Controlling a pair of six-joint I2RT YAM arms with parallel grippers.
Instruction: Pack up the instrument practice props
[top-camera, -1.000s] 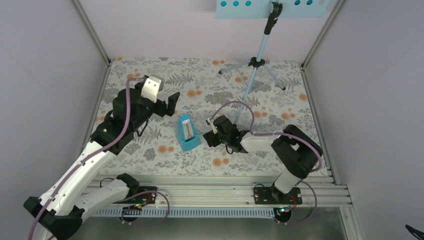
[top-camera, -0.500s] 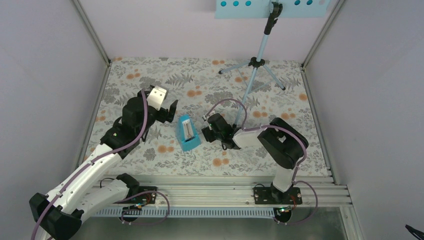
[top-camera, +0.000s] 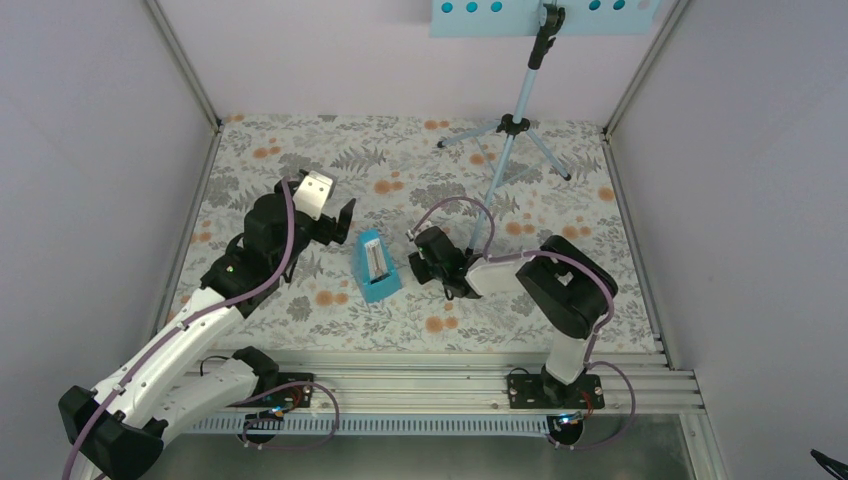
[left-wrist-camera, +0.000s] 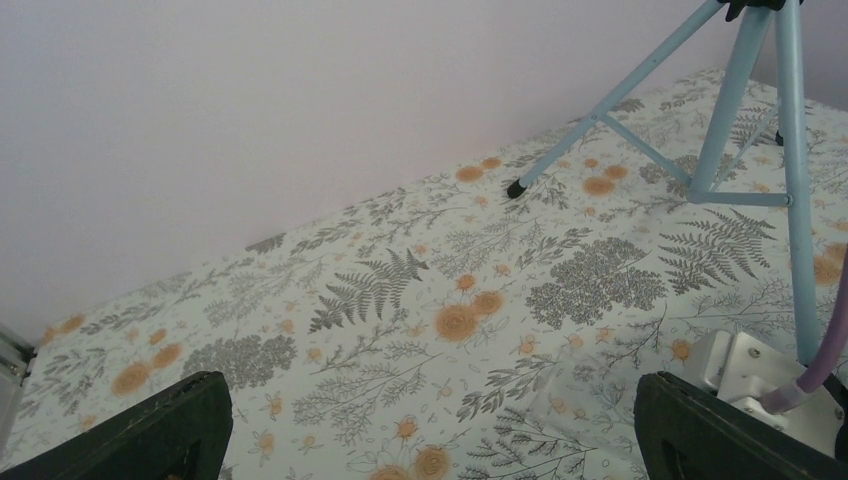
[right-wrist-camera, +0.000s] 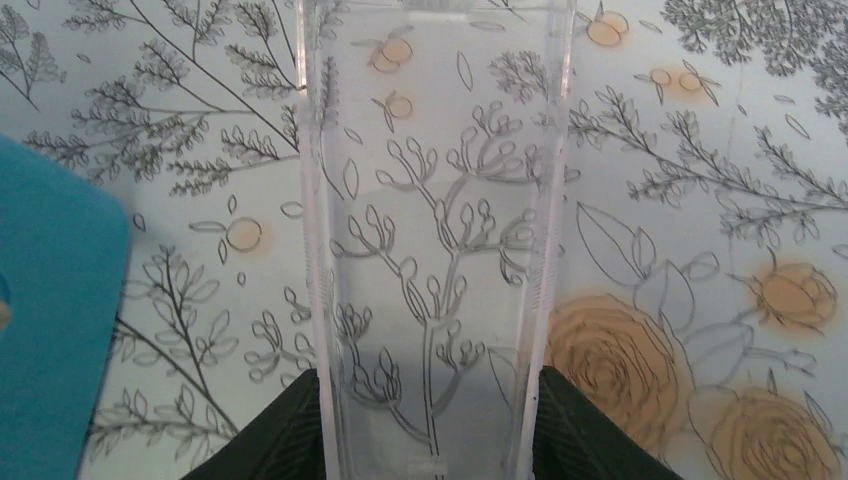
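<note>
With your left end effector (top-camera: 344, 222) released, the right end effector (top-camera: 413, 262) gripped the clear cover (right-wrist-camera: 435, 230) at the metronome's (top-camera: 375, 266) three o'clock; next probably called for a level lift.

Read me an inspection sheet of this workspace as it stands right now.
Surface: floral cloth, lying flat.
Job's things: music stand upright at the back, right of centre; metronome standing mid-table; sheet-music pages not seen.
Clutter: clear plastic piece beside the metronome.
Grippers: left gripper open, empty, left of the metronome; right gripper jaws flank the clear piece, grip unconfirmed.
Cables: purple cables run along both arms.
Surroundings: pale walls, metal frame posts.
</note>
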